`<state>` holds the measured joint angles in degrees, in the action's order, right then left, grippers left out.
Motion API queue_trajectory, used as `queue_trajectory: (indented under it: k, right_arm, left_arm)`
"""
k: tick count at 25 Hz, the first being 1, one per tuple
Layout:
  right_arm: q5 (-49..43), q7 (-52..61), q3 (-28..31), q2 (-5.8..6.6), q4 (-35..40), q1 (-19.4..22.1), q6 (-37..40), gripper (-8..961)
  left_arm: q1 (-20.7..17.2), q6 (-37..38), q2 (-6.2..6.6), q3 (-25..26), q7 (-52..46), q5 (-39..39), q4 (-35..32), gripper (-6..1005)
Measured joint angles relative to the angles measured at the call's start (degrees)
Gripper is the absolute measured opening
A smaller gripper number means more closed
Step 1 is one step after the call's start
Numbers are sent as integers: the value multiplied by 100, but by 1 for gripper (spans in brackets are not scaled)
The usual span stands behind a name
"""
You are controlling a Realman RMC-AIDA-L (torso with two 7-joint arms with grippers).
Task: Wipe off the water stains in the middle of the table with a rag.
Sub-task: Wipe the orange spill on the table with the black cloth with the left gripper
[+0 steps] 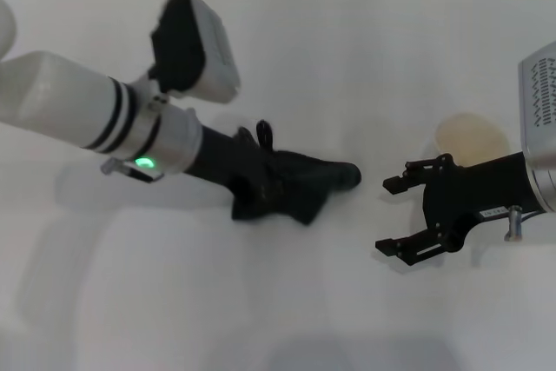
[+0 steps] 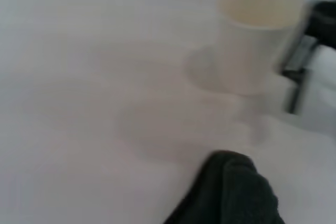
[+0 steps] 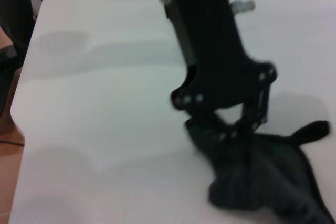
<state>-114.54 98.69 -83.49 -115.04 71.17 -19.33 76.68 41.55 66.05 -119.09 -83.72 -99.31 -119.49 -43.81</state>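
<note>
The left hand (image 3: 231, 127) is clamped on the rag (image 1: 287, 184), pressing it onto the white worktop (image 1: 261, 301). The right hand (image 1: 391, 215) hovers beside it, fingers spread. The head and left wrist views show the paper cup (image 2: 257, 38) beyond.

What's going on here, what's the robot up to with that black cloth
The left gripper is down on the white table, clamped on the black rag and pressing it onto the surface near the middle. No stain shows; if one is there, the rag covers it. The right gripper sits idle and open to the right of the rag, apart from it, in front of a paper cup.
</note>
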Motion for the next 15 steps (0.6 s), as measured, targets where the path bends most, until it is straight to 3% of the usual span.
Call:
queue_trajectory:
  k: [7,12,15]
  right_arm:
    - [-7,9,-36,-3,6,-12,28,869]
    - [10,-6,-66,-9,18,-17,38,869]
    - [22,-10,-101,-9,20,-19,43,869]
  left_arm:
    - [19,-427,28,1334,48,-429,271,115]
    - [136,-495,35,1414,106,-454,473,125]
    - [431,-511,-1,1383,152,-488,857,131]
